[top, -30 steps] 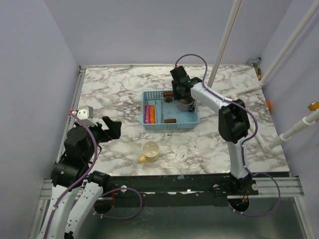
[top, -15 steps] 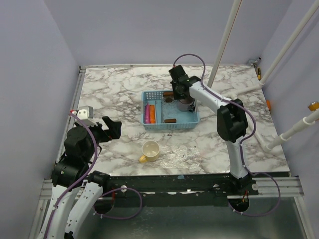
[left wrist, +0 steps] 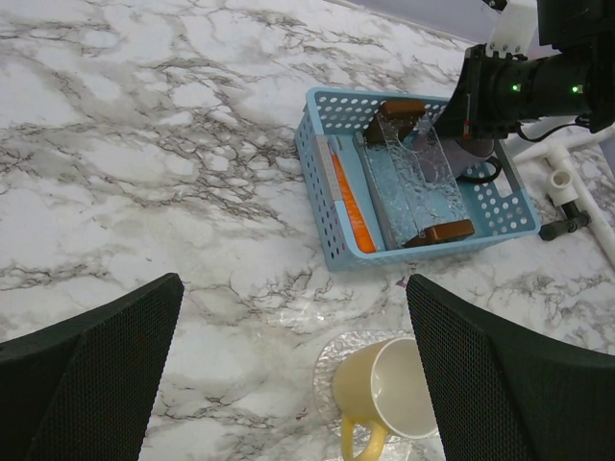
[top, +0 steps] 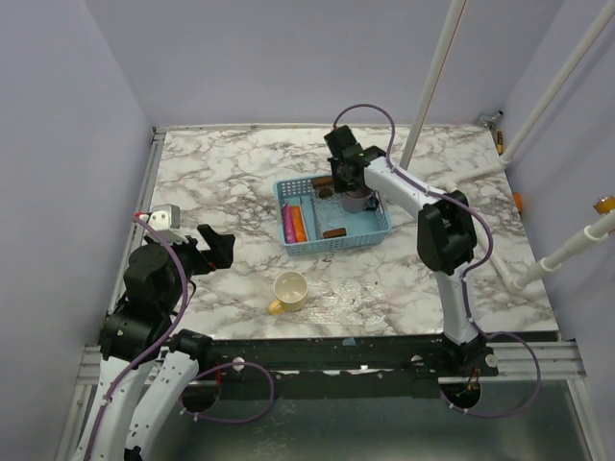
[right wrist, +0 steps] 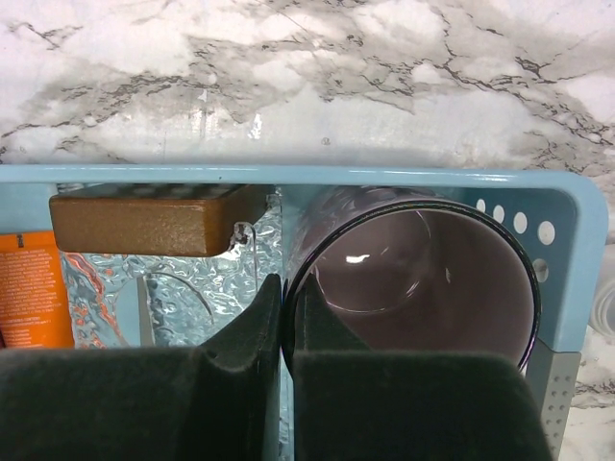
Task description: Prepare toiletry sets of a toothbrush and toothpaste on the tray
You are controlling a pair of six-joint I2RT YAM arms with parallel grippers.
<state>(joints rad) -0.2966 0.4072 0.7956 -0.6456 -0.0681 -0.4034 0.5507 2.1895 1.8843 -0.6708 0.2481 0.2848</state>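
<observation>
The light blue tray (top: pixel 368 230) lies skewed mid-table; it also shows in the left wrist view (left wrist: pixel 332 230). An orange toothpaste tube (top: pixel 300 222) and a pink one (top: pixel 289 220) lie along its left side; the orange one shows again in the left wrist view (left wrist: pixel 354 209) and the right wrist view (right wrist: pixel 29 288). I cannot clearly make out the toothbrush. My right gripper (top: pixel 346 184) (right wrist: pixel 286 288) is shut on the rim of the purple-grey mug (right wrist: pixel 423 279) standing in the tray's far right corner, one finger inside and one outside. My left gripper (top: pixel 213 248) (left wrist: pixel 293 384) is open and empty, near the left edge.
A yellow mug (top: pixel 290 290) (left wrist: pixel 389 394) sits on a clear plastic piece in front of the tray. Two brown blocks (top: pixel 332 232) (right wrist: pixel 154 219) and a clear plastic insert (left wrist: pixel 413 182) lie in the tray. White pipes (top: pixel 432 77) rise at the back right.
The tray has turned counterclockwise, its right end swinging away from me, as my right gripper shifted slightly with the purple-grey mug. The left arm has not moved.
</observation>
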